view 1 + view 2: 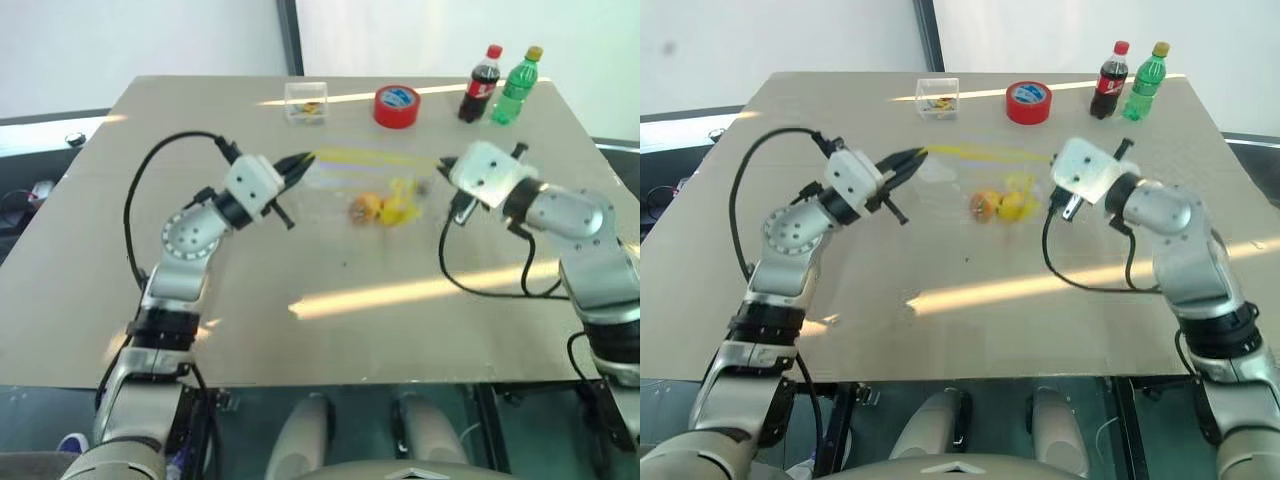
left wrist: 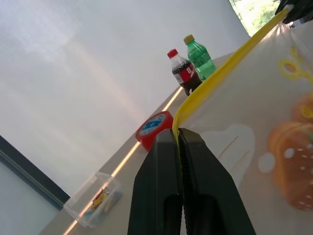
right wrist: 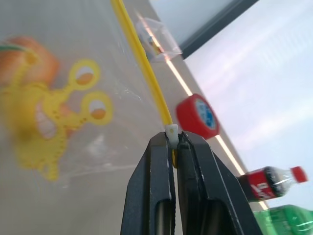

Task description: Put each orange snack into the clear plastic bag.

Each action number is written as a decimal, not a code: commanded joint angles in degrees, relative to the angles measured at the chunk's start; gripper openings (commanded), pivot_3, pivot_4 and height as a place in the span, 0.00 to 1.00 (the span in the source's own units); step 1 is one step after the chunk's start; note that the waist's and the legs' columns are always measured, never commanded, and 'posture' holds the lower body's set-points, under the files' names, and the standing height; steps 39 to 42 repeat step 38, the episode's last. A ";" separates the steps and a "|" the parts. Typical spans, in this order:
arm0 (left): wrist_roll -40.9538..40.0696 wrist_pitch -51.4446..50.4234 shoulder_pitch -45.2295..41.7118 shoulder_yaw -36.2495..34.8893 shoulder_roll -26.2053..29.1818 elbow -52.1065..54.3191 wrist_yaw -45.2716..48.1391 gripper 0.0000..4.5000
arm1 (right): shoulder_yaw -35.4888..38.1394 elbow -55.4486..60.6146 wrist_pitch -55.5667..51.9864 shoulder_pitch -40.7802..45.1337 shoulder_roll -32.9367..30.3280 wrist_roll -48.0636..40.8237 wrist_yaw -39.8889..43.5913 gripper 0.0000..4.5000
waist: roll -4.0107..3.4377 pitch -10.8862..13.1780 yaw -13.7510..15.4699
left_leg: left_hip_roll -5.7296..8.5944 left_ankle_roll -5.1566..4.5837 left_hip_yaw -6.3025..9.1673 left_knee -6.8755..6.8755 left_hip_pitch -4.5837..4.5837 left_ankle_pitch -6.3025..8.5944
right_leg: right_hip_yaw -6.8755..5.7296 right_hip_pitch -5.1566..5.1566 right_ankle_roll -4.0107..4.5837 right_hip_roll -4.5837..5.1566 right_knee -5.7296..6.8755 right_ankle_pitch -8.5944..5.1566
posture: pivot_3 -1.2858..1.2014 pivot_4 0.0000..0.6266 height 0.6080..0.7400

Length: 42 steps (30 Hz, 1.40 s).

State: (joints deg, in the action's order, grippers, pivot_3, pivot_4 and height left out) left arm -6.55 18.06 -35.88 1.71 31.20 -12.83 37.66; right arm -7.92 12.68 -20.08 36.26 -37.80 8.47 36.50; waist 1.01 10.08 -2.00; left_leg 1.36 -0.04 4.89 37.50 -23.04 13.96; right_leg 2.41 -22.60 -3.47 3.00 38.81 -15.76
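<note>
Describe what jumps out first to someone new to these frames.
The clear plastic bag hangs stretched above mid-table, the left gripper and right gripper each shut on an end of its yellow seal strip. Orange and yellow cartoon figures show on it. Behind it stand a red tape roll and two bottles.

You are looking at a smooth tan table (image 1: 330, 330) with a soft sheen that throws back long streaks of light. Lifted above it, the clear plastic bag (image 1: 375, 185) is thin, glossy film, its seal strip (image 2: 220, 73) opaque yellow plastic. The fingers (image 2: 195, 196) are matt black plastic. Behind the bag stand a roll of glossy red tape (image 1: 396, 106), a rigid clear plastic box (image 1: 306, 102) and two shiny plastic bottles (image 1: 500, 85).
</note>
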 commanded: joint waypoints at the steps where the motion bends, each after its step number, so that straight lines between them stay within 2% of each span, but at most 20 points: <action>1: 0.41 0.23 -3.89 -4.35 1.42 -3.32 -3.01 0.00 | 4.76 -5.30 3.38 1.91 -2.44 2.45 -4.48 0.03 | 0.01 0.01 -0.04 | 0.01 0.01 -0.01 -0.02 -0.08 -0.01 | 0.01 -0.10 0.00 0.00 -0.01 0.00 | 0.52 0.24 1.00; 5: -0.34 0.98 -4.75 -2.28 1.12 -3.75 0.96 0.00 | 5.64 -6.04 5.36 1.73 -2.67 2.33 -6.43 0.03 | 0.00 0.00 -0.17 | 0.00 0.23 -0.03 -0.02 -0.33 -0.14 | 0.03 -0.36 0.00 0.00 -0.02 0.00 | 0.52 0.24 1.00; 8: -2.15 0.69 -0.58 -0.63 2.08 -0.16 6.44 0.00 | 6.39 0.38 3.64 -4.12 -3.98 -1.29 -2.19 0.03 | 0.00 -0.01 -0.15 | 0.00 0.25 -0.05 0.06 -0.77 -0.16 | 0.06 -0.81 0.01 0.01 0.07 0.00 | 0.52 0.24 1.00; 12: -4.61 -1.30 8.69 1.83 3.76 5.96 13.64 0.00 | 5.81 9.97 -0.05 -15.18 -4.48 -4.49 1.15 0.03 | 0.00 0.00 -0.34 | -0.13 0.24 -0.16 -0.04 -0.87 -0.15 | 0.17 -0.92 0.01 0.02 0.01 0.00 | 0.52 0.24 1.00; 15: -3.20 -1.86 14.05 4.61 4.27 7.81 16.32 0.00 | 4.09 12.38 -0.29 -21.39 -3.36 -4.59 1.03 0.03 | -0.01 -0.03 -0.20 | -0.12 0.05 -0.21 0.00 -0.77 -0.05 | 0.20 -0.86 0.00 0.03 0.08 0.00 | 0.52 0.24 1.00; 17: -4.58 -5.64 16.24 5.05 4.10 10.03 16.94 0.16 | 3.11 12.29 1.52 -24.02 -3.21 -2.95 0.07 0.18 | -0.01 -0.02 -0.19 | -0.13 -0.02 -0.19 0.03 -0.69 -0.01 | 0.18 -0.81 0.00 0.01 0.15 0.01 | 0.52 0.24 1.00; 18: -5.97 -7.54 17.44 5.02 4.44 11.52 17.87 0.18 | 3.62 12.58 1.20 -25.36 -2.56 -3.54 -0.31 0.20 | -0.01 -0.02 -0.19 | -0.13 -0.02 -0.18 0.06 -0.68 -0.01 | 0.18 -0.81 0.00 0.00 0.19 0.02 | 0.52 0.24 1.00; 20: -9.87 -12.94 18.93 3.32 4.71 14.21 18.18 0.32 | 4.86 13.79 1.06 -28.20 -2.87 -4.53 0.17 0.33 | -0.01 -0.02 -0.14 | -0.15 -0.02 -0.11 0.19 -0.63 -0.01 | 0.11 -0.71 0.00 -0.02 0.26 0.02 | 0.52 0.24 1.00; 21: -11.10 -15.04 19.35 2.45 4.93 15.18 18.12 0.43 | 5.51 14.31 0.99 -29.25 -3.18 -4.82 0.38 0.46 | -0.01 -0.02 -0.10 | -0.17 -0.02 -0.05 0.21 -0.60 -0.01 | 0.06 -0.64 0.00 -0.03 0.25 0.01 | 0.52 0.24 1.00; 23: -16.00 -21.26 21.32 -0.88 7.22 17.86 19.10 0.52 | 10.63 16.28 -0.29 -33.49 -3.29 -8.95 1.80 0.54 | -0.02 -0.02 0.01 | -0.18 -0.02 -0.01 0.24 -0.61 -0.01 | 0.03 -0.62 0.00 -0.03 0.25 0.01 | 0.52 0.24 1.00; 26: -20.49 -26.94 24.60 -4.94 10.20 21.11 20.02 0.79 | 17.18 17.11 -0.24 -38.94 -3.39 -13.65 3.50 0.85 | -0.02 -0.02 -0.06 | -0.21 -0.02 0.02 0.26 -0.65 -0.01 | 0.00 -0.58 0.00 -0.02 0.14 0.01 | 0.52 0.24 1.00; 27: -22.01 -28.98 25.77 -6.88 11.15 22.07 19.76 0.84 | 19.92 17.49 -0.62 -41.17 -3.36 -15.67 4.45 0.90 | -0.02 -0.02 -0.03 | -0.21 -0.02 0.00 0.26 -0.63 0.00 | 0.02 -0.58 0.00 -0.02 0.14 0.01 | 0.52 0.24 1.00; 28: -23.78 -32.05 27.05 -9.04 12.77 23.20 19.72 0.95 | 23.60 18.35 -1.43 -43.98 -3.33 -18.94 6.39 0.99 | -0.02 -0.02 0.03 | -0.21 -0.02 0.00 0.26 -0.61 0.00 | 0.01 -0.54 0.00 -0.01 0.11 0.01 | 0.52 0.24 1.00; 29: -25.52 -34.68 28.12 -10.53 14.20 24.30 20.33 0.99 | 26.39 19.08 -1.78 -46.03 -3.40 -21.40 7.85 1.00 | -0.02 -0.02 0.09 | -0.22 -0.03 0.01 0.26 -0.61 0.00 | 0.00 -0.52 0.00 0.00 0.11 0.01 | 0.52 0.24 1.00; 34: -29.32 -39.65 30.12 -16.78 17.42 26.50 20.32 0.99 | 36.89 20.98 -2.27 -51.67 -3.67 -30.54 12.08 1.00 | -0.04 0.00 0.30 | -0.28 -0.03 0.04 0.25 -0.38 0.00 | -0.06 -0.24 0.00 -0.01 0.09 0.01 | 0.52 0.24 1.00; 38: -30.38 -41.73 30.46 -18.47 19.05 25.83 22.43 0.99 | 39.15 21.05 -2.60 -51.89 -3.86 -33.87 12.44 1.00 | -0.03 0.01 0.32 | -0.37 -0.04 -0.05 -0.04 0.75 0.03 | -0.03 0.86 0.02 -0.02 -0.21 -0.04 | 0.52 0.24 1.00; 42: -30.38 -41.73 30.46 -18.47 19.05 25.83 22.43 0.99 | 39.15 21.05 -2.60 -51.89 -3.86 -33.87 12.44 1.00 | -0.03 0.01 0.32 | -0.37 -0.04 -0.05 -0.04 0.75 0.03 | -0.03 0.86 0.02 -0.02 -0.21 -0.04 | 0.52 0.24 1.00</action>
